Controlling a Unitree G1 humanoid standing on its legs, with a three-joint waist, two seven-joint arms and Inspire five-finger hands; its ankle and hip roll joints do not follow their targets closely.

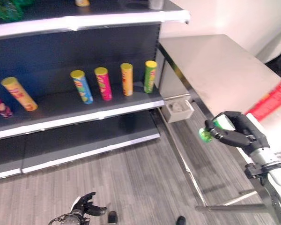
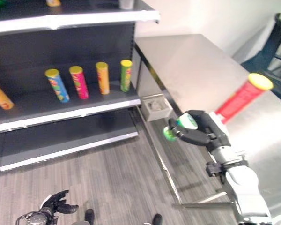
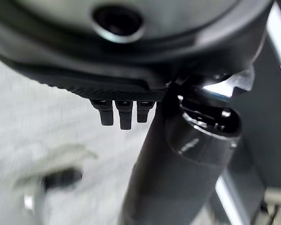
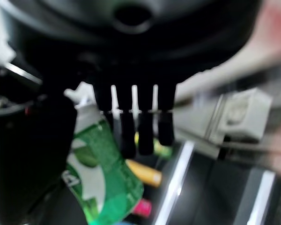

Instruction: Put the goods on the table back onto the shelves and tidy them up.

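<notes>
— Where's the green-and-white plastic bottle?
— In the right hand, fingers curled round it, thumb opposite, off the steel table's edge.
— The left hand?
— Low, near the floor, fingers loosely spread.

Table: brushed metal, matt sheen. Shelf: dark matt board, glossy pale edge. Floor: grey wood-grain.

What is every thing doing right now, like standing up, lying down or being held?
green bottle: held sideways in the right hand, off the table.
red can: standing upright on the table.
four cans: upright in a row on the shelf.
orange can: standing upright.
left hand: low, holding nothing.
</notes>
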